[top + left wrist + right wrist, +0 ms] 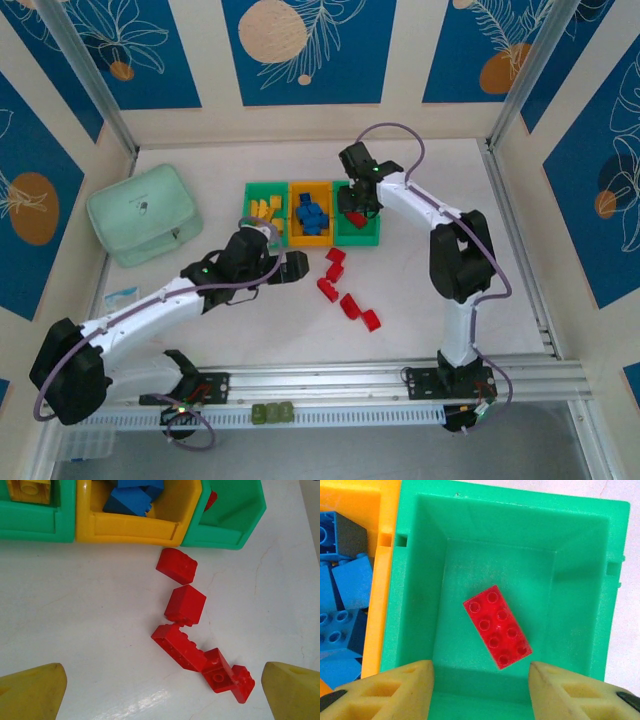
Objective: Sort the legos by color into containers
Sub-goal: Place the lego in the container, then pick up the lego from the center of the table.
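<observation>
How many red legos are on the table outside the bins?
5 red legos trail across the table from the bins: one beside the bins, the next just past it, a long one, then two touching at the far end. Others may be hidden.

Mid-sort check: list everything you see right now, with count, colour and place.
Left bin: 1, green, far middle of the table, joined in a row with the other two.
Middle bin: 1, orange, between the green ones.
Right bin: 1, green, right end of the row.
Yellow bricks: several, in the left bin.
Blue bricks: several, in the middle bin.
Red brick: 1, lying flat in the right bin.
Loose red bricks: about 5, on the table in front of the bins.
Box: 1, pale mint, far left.
Small blocks: olive green, on the near rail; count unclear.
Left gripper: open, left of the loose red bricks.
Right gripper: open, above the right bin.
</observation>
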Robot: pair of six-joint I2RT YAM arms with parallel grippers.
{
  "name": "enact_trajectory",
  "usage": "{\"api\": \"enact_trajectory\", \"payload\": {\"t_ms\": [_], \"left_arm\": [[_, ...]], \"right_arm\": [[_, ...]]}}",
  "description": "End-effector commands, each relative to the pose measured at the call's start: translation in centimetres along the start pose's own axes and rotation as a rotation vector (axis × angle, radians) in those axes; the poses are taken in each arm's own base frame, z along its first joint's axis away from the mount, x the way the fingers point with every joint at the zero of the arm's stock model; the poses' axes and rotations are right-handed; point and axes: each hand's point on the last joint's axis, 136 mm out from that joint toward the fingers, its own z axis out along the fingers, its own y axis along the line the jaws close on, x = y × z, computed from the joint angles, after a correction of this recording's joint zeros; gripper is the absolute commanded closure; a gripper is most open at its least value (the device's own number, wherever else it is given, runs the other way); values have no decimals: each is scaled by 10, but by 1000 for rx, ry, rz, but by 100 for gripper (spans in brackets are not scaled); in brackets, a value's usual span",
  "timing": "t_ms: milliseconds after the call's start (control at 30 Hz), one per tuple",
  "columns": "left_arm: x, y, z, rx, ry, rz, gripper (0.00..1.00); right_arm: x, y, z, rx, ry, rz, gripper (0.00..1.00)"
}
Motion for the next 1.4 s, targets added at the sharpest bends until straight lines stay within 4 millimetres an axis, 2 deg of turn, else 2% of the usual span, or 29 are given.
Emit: {"api": "enact_trajectory", "payload": {"t_ms": [0,200,467,633,733,967,1167,1367], "left_arm": [[-15,-11,-12,28,-45,21,1],[-9,-6,-22,24,-43,16,1],[12,18,-35,-17,-36,-15,1],[23,35,-42,-50,-43,-43,1],[28,42,-47,-65,-50,-54,1],[31,49,-51,-77,-61,-65,1],[32,50,-50,-82,-56,-64,1],[34,51,-49,-87,-49,-61,1]], "right_arm": [[-1,3,-38,-28,-49,-3,44],[34,10,-54,-59,-21,-2,42],[87,32,-65,-111,44,-6,39],[121,56,-59,-144,92,-4,35],[134,65,-52,-131,109,5,33],[154,71,-29,-70,150,113,30],[156,74,-9,-39,169,203,29],[161,70,6,6,182,274,34]]}}
